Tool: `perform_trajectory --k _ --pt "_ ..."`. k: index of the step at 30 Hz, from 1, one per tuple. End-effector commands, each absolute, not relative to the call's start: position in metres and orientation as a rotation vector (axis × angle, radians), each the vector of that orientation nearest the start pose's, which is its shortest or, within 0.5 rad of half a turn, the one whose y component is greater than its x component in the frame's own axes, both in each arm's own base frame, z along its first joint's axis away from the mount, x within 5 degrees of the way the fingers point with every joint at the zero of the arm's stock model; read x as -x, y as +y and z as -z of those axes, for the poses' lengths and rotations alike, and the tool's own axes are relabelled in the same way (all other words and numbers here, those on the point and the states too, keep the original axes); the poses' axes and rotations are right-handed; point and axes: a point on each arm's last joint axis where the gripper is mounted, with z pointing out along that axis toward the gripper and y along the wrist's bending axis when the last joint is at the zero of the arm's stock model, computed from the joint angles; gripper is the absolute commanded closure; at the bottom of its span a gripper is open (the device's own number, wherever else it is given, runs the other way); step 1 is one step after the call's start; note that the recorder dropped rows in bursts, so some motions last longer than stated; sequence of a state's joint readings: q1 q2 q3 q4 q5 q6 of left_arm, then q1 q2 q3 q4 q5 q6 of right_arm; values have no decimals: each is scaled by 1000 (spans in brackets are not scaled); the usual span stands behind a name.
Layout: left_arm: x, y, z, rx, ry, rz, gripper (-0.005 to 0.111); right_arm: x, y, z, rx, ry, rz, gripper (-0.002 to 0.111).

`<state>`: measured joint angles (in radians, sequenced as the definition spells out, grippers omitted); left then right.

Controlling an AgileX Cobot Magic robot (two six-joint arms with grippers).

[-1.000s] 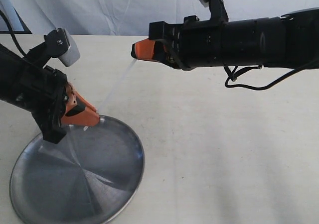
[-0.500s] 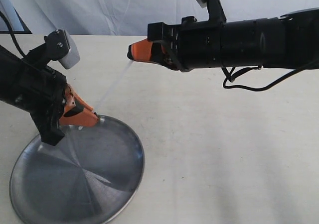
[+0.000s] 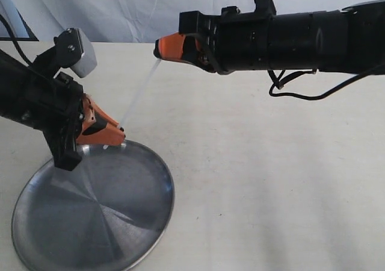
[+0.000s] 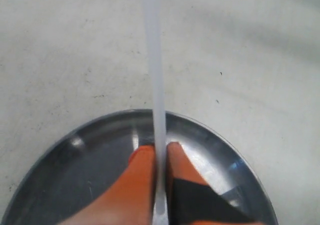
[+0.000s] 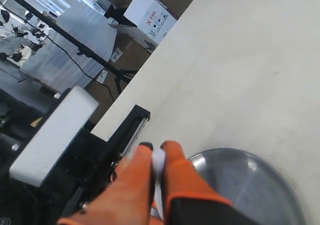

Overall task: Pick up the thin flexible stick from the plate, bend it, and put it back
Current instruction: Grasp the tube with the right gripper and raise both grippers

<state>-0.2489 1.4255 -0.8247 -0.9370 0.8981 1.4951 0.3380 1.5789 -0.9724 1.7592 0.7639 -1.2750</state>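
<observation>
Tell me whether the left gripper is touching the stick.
Touching. The left wrist view shows the thin flexible stick pinched between the left gripper's orange fingers, with no gap.

- My table [image 3: 258,180] is a flat, matt, cream-white top, and it runs under both of my arms.
- From my left wrist camera, its surface shows small dark specks and faint scuffs.
- One thing lies directly on it: the plate [image 3: 138,235], a round, shallow dish of shiny grey steel with radial reflections and a low raised rim.
- The plate rests flat below my left gripper [image 3: 119,131], whose tips hang just over the part of the rim that faces my right gripper [image 3: 157,49].
- Below my right gripper there is only bare table, apart from the plate.
</observation>
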Motion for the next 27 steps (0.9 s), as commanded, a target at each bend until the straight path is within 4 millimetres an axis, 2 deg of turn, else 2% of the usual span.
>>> perform_trajectory --k 1,5,10,18,27 --pt "-231 -124 -247 -1377 1995 776 107 -295 170 -286 369 1980 -1283 109" --pt "-228 -128 -252 -1408 1911 822 107 -299 168 -284 341 1993 -1231 109" --pt "-224 -129 -263 -1454 1771 796 107 -303 165 -282 301 2010 -1162 109" --pt "-220 -132 -279 -1446 1614 780 107 -303 165 -282 323 2002 -1148 109" --pt "-215 -138 -289 -1452 1444 868 107 -304 165 -280 366 1988 -1114 109"
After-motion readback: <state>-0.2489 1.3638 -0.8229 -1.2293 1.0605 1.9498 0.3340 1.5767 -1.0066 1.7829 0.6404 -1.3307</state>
